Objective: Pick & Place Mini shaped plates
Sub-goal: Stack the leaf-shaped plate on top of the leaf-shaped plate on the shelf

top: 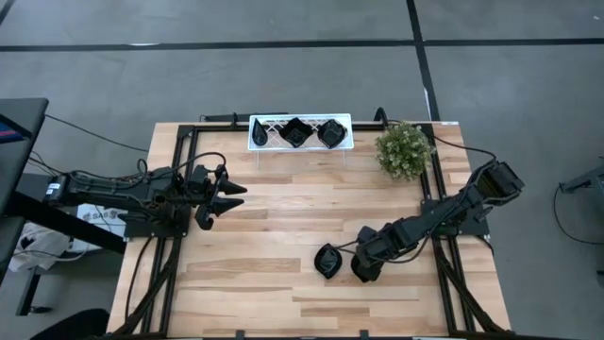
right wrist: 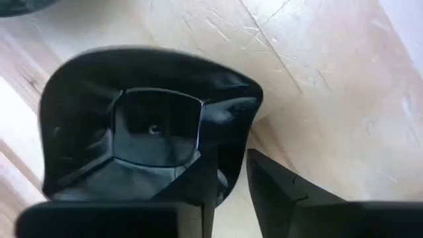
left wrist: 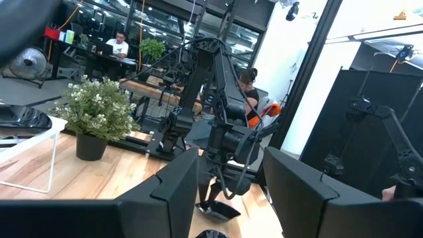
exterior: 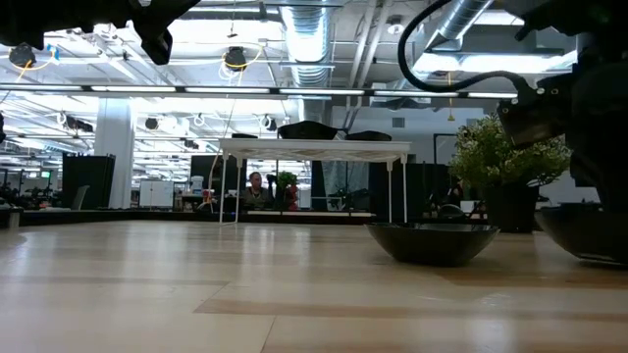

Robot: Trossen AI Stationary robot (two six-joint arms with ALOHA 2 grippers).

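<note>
Five plates are counted: three in the tray [top: 266, 133], at [top: 295, 132] and [top: 331, 133]; two below it, at [top: 327, 261] and [top: 364, 268]. One plant [top: 404, 149] is shown.

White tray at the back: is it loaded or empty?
Loaded. The white tray holds two black plates side by side; a third is at its left end.

Grey concrete floor [top: 283, 71] around the wooden table [top: 274, 274], crossed by dark lines. Open office beyond: white ceiling ducts [exterior: 306, 44], strip lights, a white pillar [exterior: 115, 152], desks with seated people [left wrist: 119, 45]. Dark partition panels [left wrist: 370, 112] along one side.
</note>
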